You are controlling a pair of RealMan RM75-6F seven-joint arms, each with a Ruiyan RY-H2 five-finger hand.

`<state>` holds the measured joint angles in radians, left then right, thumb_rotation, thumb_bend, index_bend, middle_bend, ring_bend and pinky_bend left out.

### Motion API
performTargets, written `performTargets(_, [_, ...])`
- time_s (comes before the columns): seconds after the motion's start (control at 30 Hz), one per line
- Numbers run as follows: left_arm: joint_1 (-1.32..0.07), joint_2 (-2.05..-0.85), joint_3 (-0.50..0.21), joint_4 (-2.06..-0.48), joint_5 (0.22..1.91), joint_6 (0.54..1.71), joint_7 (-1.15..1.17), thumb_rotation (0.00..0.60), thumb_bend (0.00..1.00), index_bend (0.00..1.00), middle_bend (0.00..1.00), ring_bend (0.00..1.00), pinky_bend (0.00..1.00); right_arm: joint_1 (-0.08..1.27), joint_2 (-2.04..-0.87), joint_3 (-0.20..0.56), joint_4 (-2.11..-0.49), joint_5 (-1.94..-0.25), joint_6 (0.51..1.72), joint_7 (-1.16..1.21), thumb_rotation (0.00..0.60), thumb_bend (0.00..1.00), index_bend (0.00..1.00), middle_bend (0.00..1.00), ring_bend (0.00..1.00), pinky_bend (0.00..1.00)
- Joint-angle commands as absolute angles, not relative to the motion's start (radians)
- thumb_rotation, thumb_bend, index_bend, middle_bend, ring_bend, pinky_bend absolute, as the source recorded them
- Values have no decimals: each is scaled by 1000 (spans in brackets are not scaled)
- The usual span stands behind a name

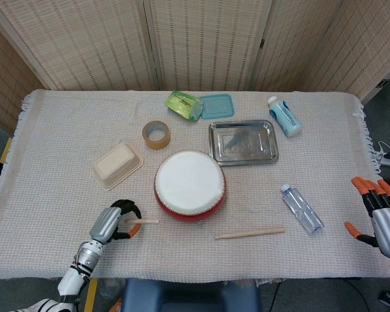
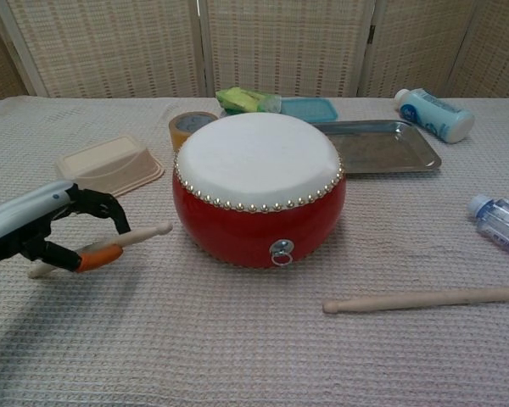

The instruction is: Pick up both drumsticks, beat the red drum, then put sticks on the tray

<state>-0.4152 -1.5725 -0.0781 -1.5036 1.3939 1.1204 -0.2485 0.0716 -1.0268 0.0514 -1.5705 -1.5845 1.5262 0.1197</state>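
At the lower left of the frame, the left hand (image 1: pixel 110 223) is gripping one pale wooden drumstick (image 2: pixel 144 234) between curled dark fingers and an orange-tipped thumb, its rounded tip pointing toward the round red drum with a white skin (image 1: pixel 190 184) sitting mid-table. The second pale wooden drumstick (image 1: pixel 249 232) is lying flat on the cream woven cloth covering the table (image 1: pixel 65 130), just right of and below the drum, while the rectangular silver metal tray (image 1: pixel 243 142) is resting just above and right of it. At the lower right edge of the head view, the right hand (image 1: pixel 377 214) is hovering off the table with its orange-tipped fingers spread, holding nothing.
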Motion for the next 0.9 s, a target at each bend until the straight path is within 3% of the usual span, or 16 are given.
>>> performTargets(0.03, [-356, -1513, -110, -1501, 1410, 1170, -709, 600, 418, 602, 430, 255, 223, 73, -1022, 52, -1580, -1590, 1531, 112, 600, 144, 0, 77, 0, 36])
performTargets(0.47, [-359, -1486, -124, -1396, 1415, 1050, -1392, 600, 423, 522, 462, 353, 334, 75, -1000, 46, -1633, -1602, 1529, 86, 600, 144, 0, 77, 0, 36])
performTargets(0.73, [-373, -1498, -113, -1331, 1478, 1047, -1726, 600, 432, 490, 470, 380, 346, 68, -1000, 43, -1641, -1599, 1535, 80, 600, 144, 0, 77, 0, 36])
performTargets(0.9, [-380, -1506, -101, -1288, 1509, 1066, -1832, 600, 442, 412, 471, 380, 359, 65, -997, 41, -1647, -1600, 1538, 83, 600, 144, 0, 77, 0, 36])
